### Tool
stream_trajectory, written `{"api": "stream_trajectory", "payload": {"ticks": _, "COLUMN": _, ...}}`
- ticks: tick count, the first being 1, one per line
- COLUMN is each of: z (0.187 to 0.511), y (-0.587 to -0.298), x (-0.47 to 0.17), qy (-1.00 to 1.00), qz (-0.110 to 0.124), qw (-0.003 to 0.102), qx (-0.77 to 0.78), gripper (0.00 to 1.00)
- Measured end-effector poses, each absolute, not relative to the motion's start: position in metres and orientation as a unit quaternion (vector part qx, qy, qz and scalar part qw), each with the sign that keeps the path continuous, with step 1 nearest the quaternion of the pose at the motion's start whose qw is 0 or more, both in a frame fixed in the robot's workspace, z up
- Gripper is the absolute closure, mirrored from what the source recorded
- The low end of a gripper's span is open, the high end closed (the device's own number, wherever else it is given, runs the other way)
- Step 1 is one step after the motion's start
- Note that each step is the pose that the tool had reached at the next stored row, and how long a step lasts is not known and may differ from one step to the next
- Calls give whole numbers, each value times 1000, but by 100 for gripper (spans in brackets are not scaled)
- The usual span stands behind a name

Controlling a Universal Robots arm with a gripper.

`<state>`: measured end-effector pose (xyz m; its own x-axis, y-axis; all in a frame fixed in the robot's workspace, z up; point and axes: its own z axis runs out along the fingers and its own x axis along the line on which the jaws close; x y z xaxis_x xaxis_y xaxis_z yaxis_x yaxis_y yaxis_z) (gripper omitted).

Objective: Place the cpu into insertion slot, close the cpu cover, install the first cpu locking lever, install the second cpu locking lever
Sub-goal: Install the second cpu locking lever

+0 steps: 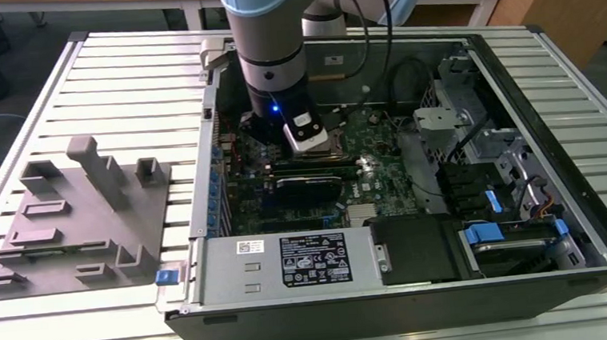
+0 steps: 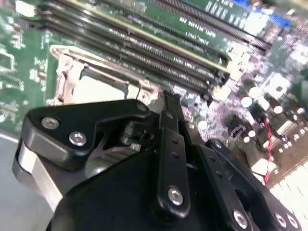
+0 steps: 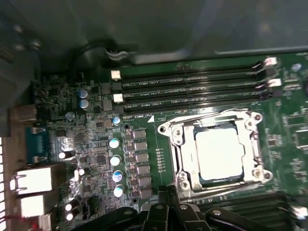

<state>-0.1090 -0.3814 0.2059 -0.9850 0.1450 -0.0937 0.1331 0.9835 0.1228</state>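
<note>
Exterior view, from its left: grey slatted table (image 1: 115,79) carrying a grey plastic fixture (image 1: 77,222) with upright pegs and pockets, well apart from the arm. Next across, open computer case (image 1: 559,160) lying on its side, silver power supply (image 1: 288,261) along its near edge, green motherboard (image 1: 371,145) inside. Arm (image 1: 264,36) reaching straight down into the case, gripper (image 1: 307,134) low over the board near the socket area; blue light lit on the wrist. Toward the exterior view's right, drive bays with blue tabs (image 1: 487,233) and black cabling. First wrist view: cpu (image 3: 219,153) seated flat in the insertion slot (image 3: 216,184), pale metal top facing up. Cpu cover (image 3: 180,154) down around it, a silver frame bordering the chip on all sides, screws at the corners. Long black memory slots (image 3: 192,89) just beside the socket; row of capacitors (image 3: 115,161) to the left of it. Black fingers (image 3: 159,216) at the picture's edge, close to the socket rim, touching or not cannot tell. Second wrist view: gripper linkage (image 2: 168,159) large in the foreground, fingers drawn close together with nothing seen between them; full closure cannot be told. Socket frame and chip (image 2: 103,89) just beyond the fingertips.
</note>
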Motion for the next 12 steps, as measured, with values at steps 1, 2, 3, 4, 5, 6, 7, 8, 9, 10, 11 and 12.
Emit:
{"api": "stream_trajectory", "payload": {"ticks": 1, "z": 209, "y": -381, "x": -109, "qy": 995, "qz": 58, "qw": 51, "qx": 70, "gripper": 89}}
{"api": "stream_trajectory", "payload": {"ticks": 2, "z": 211, "y": -381, "x": -109, "qy": 995, "qz": 58, "qw": 51, "qx": 70, "gripper": 89}}
{"api": "stream_trajectory", "payload": {"ticks": 3, "z": 213, "y": -381, "x": -109, "qy": 995, "qz": 58, "qw": 51, "qx": 70, "gripper": 89}}
{"api": "stream_trajectory", "payload": {"ticks": 4, "z": 215, "y": -381, "x": -109, "qy": 994, "qz": 58, "qw": 51, "qx": 71, "gripper": 89}}
{"api": "stream_trajectory", "payload": {"ticks": 5, "z": 217, "y": -381, "x": -109, "qy": 994, "qz": 58, "qw": 51, "qx": 71, "gripper": 89}}
{"api": "stream_trajectory", "payload": {"ticks": 6, "z": 217, "y": -381, "x": -109, "qy": 994, "qz": 58, "qw": 51, "qx": 71, "gripper": 89}}
{"api": "stream_trajectory", "payload": {"ticks": 7, "z": 217, "y": -381, "x": -109, "qy": 994, "qz": 58, "qw": 51, "qx": 71, "gripper": 89}}
{"api": "stream_trajectory", "payload": {"ticks": 8, "z": 217, "y": -381, "x": -108, "qy": 994, "qz": 57, "qw": 51, "qx": 71, "gripper": 89}}
{"api": "stream_trajectory", "payload": {"ticks": 9, "z": 217, "y": -381, "x": -105, "qy": 994, "qz": 57, "qw": 51, "qx": 72, "gripper": 89}}
{"api": "stream_trajectory", "payload": {"ticks": 10, "z": 217, "y": -381, "x": -102, "qy": 994, "qz": 57, "qw": 51, "qx": 73, "gripper": 89}}
{"api": "stream_trajectory", "payload": {"ticks": 11, "z": 217, "y": -380, "x": -99, "qy": 994, "qz": 57, "qw": 51, "qx": 73, "gripper": 89}}
{"api": "stream_trajectory", "payload": {"ticks": 12, "z": 217, "y": -380, "x": -95, "qy": 994, "qz": 57, "qw": 52, "qx": 74, "gripper": 89}}
